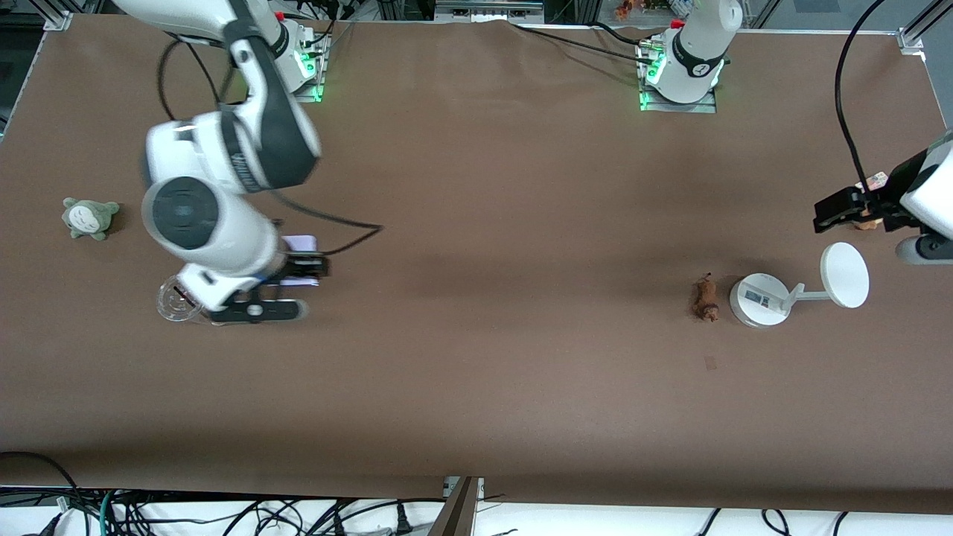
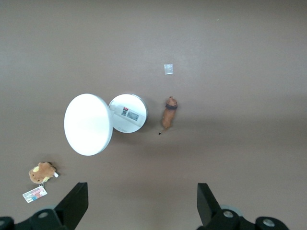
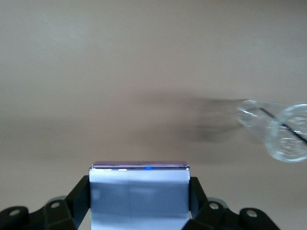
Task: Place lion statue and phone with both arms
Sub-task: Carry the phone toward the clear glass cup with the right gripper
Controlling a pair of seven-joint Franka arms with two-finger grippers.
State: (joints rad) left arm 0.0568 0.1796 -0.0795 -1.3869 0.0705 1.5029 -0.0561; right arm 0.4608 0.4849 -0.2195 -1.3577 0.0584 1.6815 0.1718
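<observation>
The lion statue (image 1: 706, 296), small and orange-brown, lies on the table beside the white stand's base (image 1: 758, 299); it also shows in the left wrist view (image 2: 169, 113). My left gripper (image 1: 835, 214) is open and empty (image 2: 142, 203), up in the air over the table at the left arm's end, beside the stand's disc (image 1: 845, 275). My right gripper (image 1: 305, 265) is shut on the pale lavender phone (image 1: 301, 243), fingers on its two long edges (image 3: 139, 191). It holds the phone over the table at the right arm's end.
A clear glass (image 1: 175, 301) lies beside the right gripper, also in the right wrist view (image 3: 283, 132). A grey-green plush toy (image 1: 89, 217) sits toward the right arm's end. A brown plush toy (image 2: 42, 172) lies under the left hand. A small tape scrap (image 1: 711, 362) lies nearer the camera than the lion.
</observation>
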